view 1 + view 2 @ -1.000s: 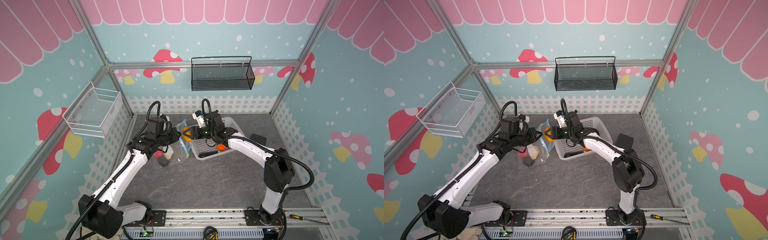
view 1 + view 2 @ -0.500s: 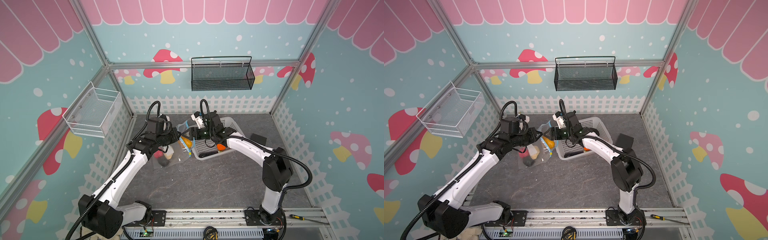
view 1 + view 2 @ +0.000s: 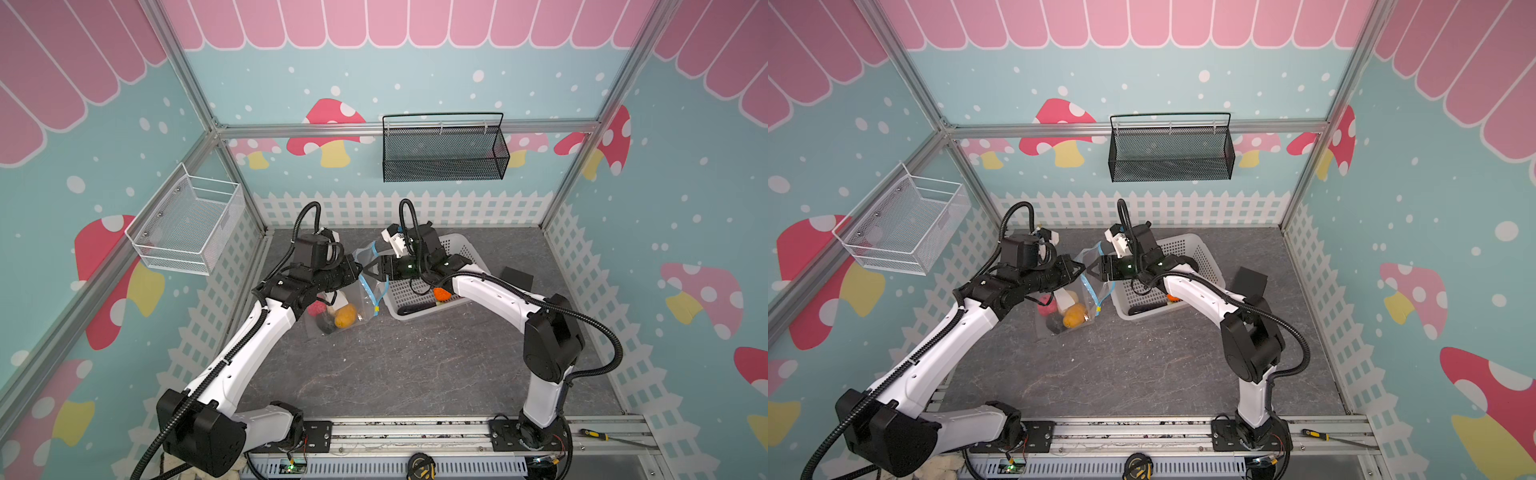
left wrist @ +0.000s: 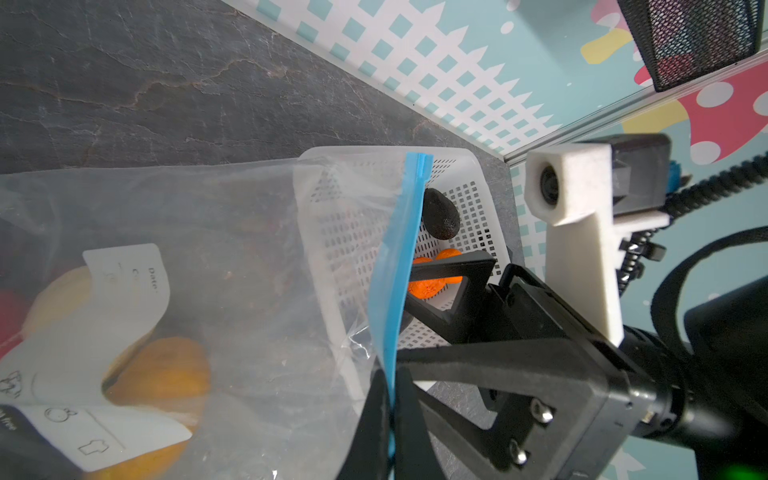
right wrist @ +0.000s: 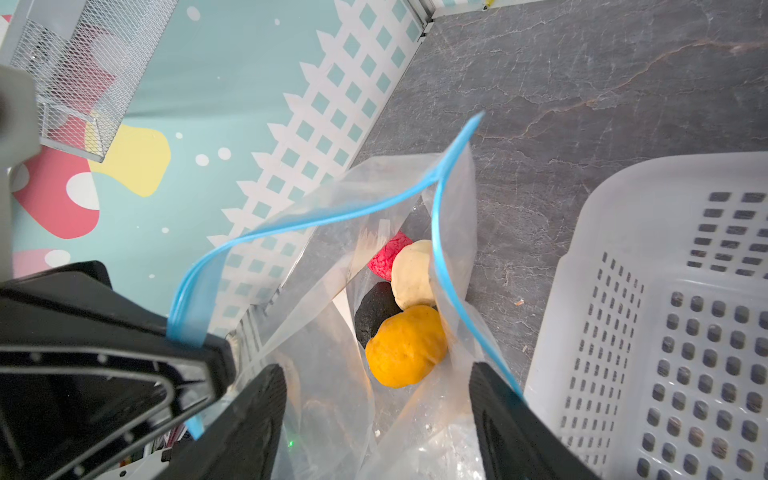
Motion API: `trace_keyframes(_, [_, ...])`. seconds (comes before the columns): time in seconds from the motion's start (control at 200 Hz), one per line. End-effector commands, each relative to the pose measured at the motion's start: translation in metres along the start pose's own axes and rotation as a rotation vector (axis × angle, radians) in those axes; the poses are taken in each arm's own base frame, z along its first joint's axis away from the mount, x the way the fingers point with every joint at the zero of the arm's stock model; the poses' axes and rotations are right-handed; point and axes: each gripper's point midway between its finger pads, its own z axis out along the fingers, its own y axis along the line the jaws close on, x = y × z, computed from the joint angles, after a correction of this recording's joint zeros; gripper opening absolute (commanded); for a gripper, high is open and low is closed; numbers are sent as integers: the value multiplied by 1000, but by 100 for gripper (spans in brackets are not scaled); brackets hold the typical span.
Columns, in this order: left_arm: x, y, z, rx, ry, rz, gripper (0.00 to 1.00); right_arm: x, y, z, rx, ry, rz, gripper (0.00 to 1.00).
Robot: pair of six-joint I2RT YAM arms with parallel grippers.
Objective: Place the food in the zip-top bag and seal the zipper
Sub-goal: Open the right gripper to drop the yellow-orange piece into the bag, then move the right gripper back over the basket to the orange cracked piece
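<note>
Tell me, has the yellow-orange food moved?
Yes. The yellow-orange food dropped down and left in a top view, away from the white basket, deeper into the bag.

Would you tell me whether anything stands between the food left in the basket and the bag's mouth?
Only the right end effector, open, its fingers at the bag mouth. The left end effector, shut on the zipper, holds that mouth open, and the food inside lies low.

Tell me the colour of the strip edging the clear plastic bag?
Light blue; the zipper strip shows best in the left wrist view.
</note>
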Motion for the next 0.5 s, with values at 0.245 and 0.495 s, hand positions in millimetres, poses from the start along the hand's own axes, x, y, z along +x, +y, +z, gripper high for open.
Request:
trace_keyframes(0.245, [0,-1,1,5,-5,1,0,-10,10,-35,81,-19,-92,71])
trace_keyframes(0.495, [2,0,4,6,8,-3,0,-10,-45,-75,323,14,-135,70])
